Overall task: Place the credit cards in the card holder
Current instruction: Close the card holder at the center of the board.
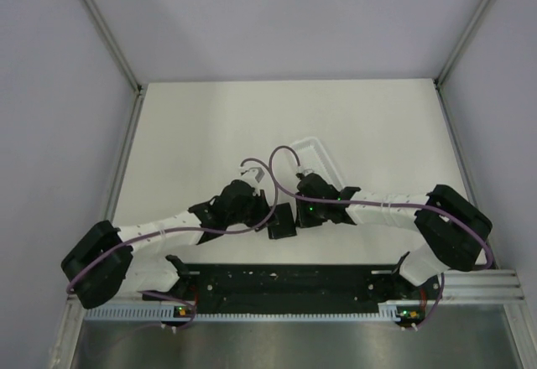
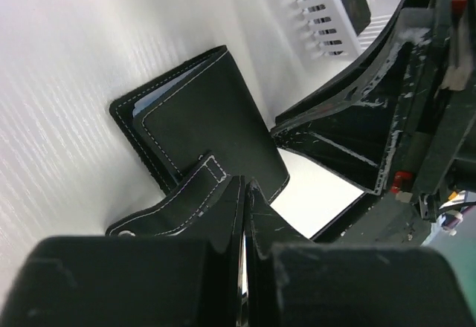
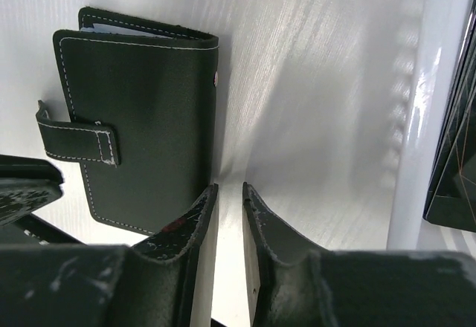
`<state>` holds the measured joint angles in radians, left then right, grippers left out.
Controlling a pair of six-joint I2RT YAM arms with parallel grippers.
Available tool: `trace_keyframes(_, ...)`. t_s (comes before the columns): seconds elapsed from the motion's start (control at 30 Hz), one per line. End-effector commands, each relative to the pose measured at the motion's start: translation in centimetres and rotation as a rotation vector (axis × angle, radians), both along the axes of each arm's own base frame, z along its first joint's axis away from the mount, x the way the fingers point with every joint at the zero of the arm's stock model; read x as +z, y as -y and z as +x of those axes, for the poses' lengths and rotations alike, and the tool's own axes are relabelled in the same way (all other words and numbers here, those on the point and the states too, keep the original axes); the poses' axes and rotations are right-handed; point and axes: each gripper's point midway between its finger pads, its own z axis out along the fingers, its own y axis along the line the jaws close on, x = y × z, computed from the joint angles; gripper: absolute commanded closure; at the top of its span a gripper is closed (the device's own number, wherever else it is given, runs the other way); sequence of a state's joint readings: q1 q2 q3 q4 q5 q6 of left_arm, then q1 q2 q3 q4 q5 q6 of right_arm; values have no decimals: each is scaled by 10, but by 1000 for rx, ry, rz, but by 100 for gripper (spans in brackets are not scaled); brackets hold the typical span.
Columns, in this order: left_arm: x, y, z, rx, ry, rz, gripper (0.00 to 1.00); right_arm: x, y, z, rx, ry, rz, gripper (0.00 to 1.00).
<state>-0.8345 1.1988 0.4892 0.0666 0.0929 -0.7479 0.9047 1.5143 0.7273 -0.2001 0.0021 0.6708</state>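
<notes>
- The card holder (image 3: 141, 111) lay shut and flat on the table (image 3: 320, 82), its strap (image 3: 78, 137) unfastened and sticking out past the edge.
- The right gripper (image 3: 228, 192) was barely parted, with bare table showing through the narrow gap and nothing held. The holder sat just to the left of its fingers, its lower corner touching the left finger. Its long axis ran roughly parallel to the fingers, pointing away from the wrist.
- The left gripper (image 2: 245, 193) was pressed nearly closed, with only a thin slit between the fingers. Its tips hovered by the holder's near edge beside the strap. They neither pinched that edge nor rested on it.
- In the left wrist view the holder stretched ahead of the fingertips and to their left.
- A dark credit card (image 3: 454, 156) lay inside the white tray (image 3: 428, 82), on the far side of the right gripper from the holder.
- The right arm was probably the nearer one for fetching the card, while the left was already at the holder. The holder would have to be opened before any card went in.
</notes>
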Motion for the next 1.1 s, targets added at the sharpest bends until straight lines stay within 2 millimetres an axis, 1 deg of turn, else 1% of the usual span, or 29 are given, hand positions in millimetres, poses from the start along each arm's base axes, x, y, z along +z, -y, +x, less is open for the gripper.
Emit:
trace_keyframes(0.0, -11, 3, -4, -40, 10, 0, 100, 5, -4, 7, -19, 18, 30, 80)
trace_keyframes(0.07, -23, -5, -6, -24, -4, 37, 100, 5, -3, 8, -22, 19, 31, 79)
trace_keyframes(0.27, -50, -31, -11, 58, -39, 123, 100, 5, 1, 8, -30, 21, 34, 73)
trace_keyframes(0.3, -53, -36, -7, 85, -27, 142, 100, 5, 2, 9, -36, 19, 33, 72)
trace_keyframes(0.43, -59, -40, -8, 103, -34, 151, 100, 10, -1, 5, -30, 13, 67, 69)
trace_keyframes(0.53, -63, -40, -9, 104, -44, 151, 100, 20, 0, 7, -45, 40, 99, 69)
trace_keyframes(0.6, -64, -39, -9, 101, -49, 150, 100, 28, 3, 7, -62, 58, 124, 68)
trace_keyframes(0.63, -64, -38, -8, 103, -50, 148, 100, 31, 7, 11, -86, 82, 123, 67)
trace_keyframes(0.7, -65, -38, -9, 99, -52, 150, 100, 42, 9, 13, -108, 106, 167, 62)
trace_keyframes(0.77, -66, -38, -9, 97, -53, 153, 100, 52, 8, 14, -120, 129, 240, 55)
trace_keyframes(0.8, -65, -38, -9, 97, -53, 151, 100, 56, 4, 10, -104, 116, 297, 52)
trace_keyframes(0.87, -65, -37, -9, 96, -54, 150, 100, 63, -1, 10, -99, 104, 379, 50)
trace_keyframes(0.9, -64, -37, -9, 94, -54, 148, 100, 63, -1, 11, -104, 97, 399, 49)
trace_keyframes(1.0, -52, -33, -9, 80, -37, 116, 100, 61, -3, 10, -101, 82, 419, 49)
trace_keyframes(1.03, -43, -31, -7, 78, -18, 98, 100, 60, -4, 10, -99, 77, 422, 49)
trace_keyframes(1.07, -34, -26, -11, 47, -13, 65, 100, 60, -4, 10, -97, 77, 422, 49)
